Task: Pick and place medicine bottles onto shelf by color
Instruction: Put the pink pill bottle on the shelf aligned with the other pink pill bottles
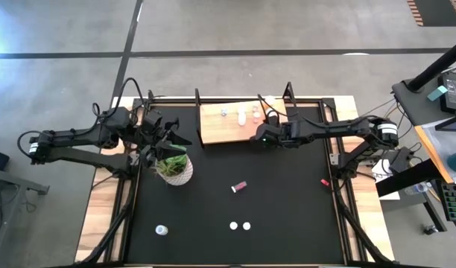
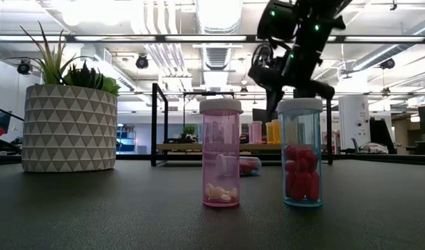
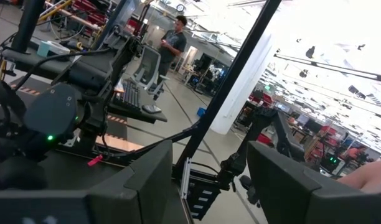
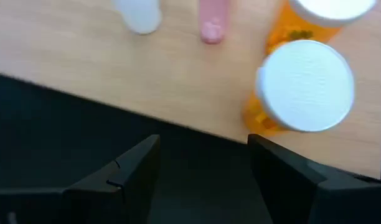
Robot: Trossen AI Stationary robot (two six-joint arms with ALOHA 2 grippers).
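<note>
The shelf (image 1: pixel 226 126) is a light-wood board with black end frames at the table's far side. On it stand a white bottle (image 4: pixel 141 15), a pink one (image 4: pixel 212 18) and two orange white-capped bottles (image 4: pixel 305 87) (image 4: pixel 330 12). My right gripper (image 4: pixel 203 168) hovers open over the board's near edge, just short of the nearer orange bottle, with nothing between its fingers. Two bottles stand upright near the table's front: a pink one (image 2: pixel 221 153) and a blue one with red pills (image 2: pixel 301 153). Another blue bottle (image 1: pixel 239 186) lies on its side mid-table. My left gripper (image 3: pixel 209 180) waits open above the plant, pointing level.
A green plant in a white patterned pot (image 1: pixel 176 170) stands at the table's left, under my left arm. One white-capped bottle (image 1: pixel 162 230) stands at the near left, and a small red thing (image 1: pixel 325 182) lies near the right edge. A person stands in the room beyond.
</note>
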